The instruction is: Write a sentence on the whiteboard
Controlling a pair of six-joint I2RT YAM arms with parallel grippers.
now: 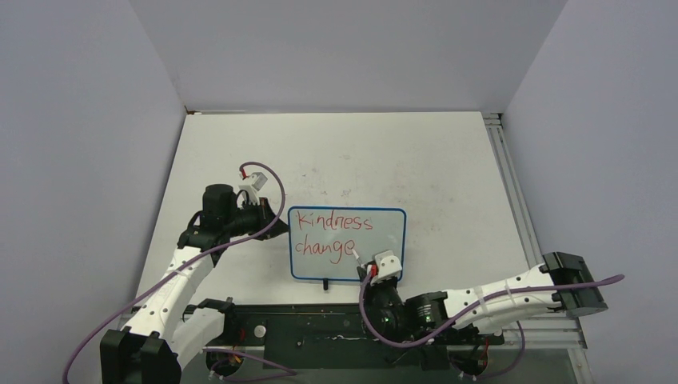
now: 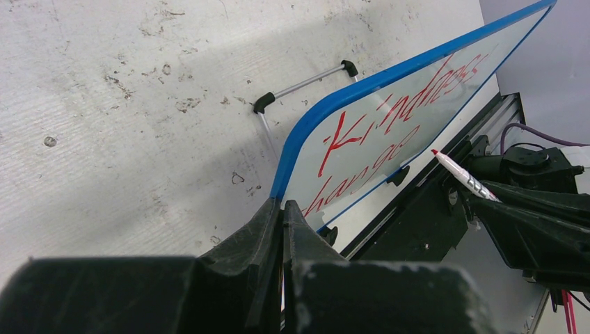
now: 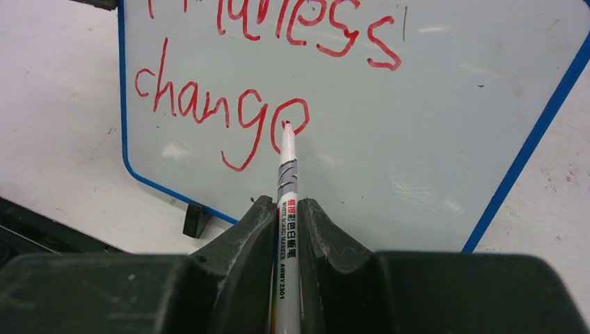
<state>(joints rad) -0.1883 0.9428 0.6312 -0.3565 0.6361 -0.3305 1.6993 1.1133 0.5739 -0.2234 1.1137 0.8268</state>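
The whiteboard (image 1: 376, 244) with its thin blue frame stands near the table's middle, with "Kindness" and "change" on it in red. My left gripper (image 1: 281, 222) is shut on the board's left edge; in the left wrist view the blue frame (image 2: 296, 153) runs down into the closed fingertips of the left gripper (image 2: 283, 205). My right gripper (image 3: 286, 205) is shut on a white marker (image 3: 288, 160). The marker's red tip is just off the whiteboard (image 3: 431, 125) at the last letter of "change". The marker (image 2: 463, 177) also shows from the left side.
A wire stand (image 2: 306, 82) with black ends props the board from behind. A black clip (image 3: 193, 219) sits on the board's near edge. The black base rail (image 1: 320, 328) lies just in front, and an aluminium rail (image 1: 512, 192) lines the table's right side.
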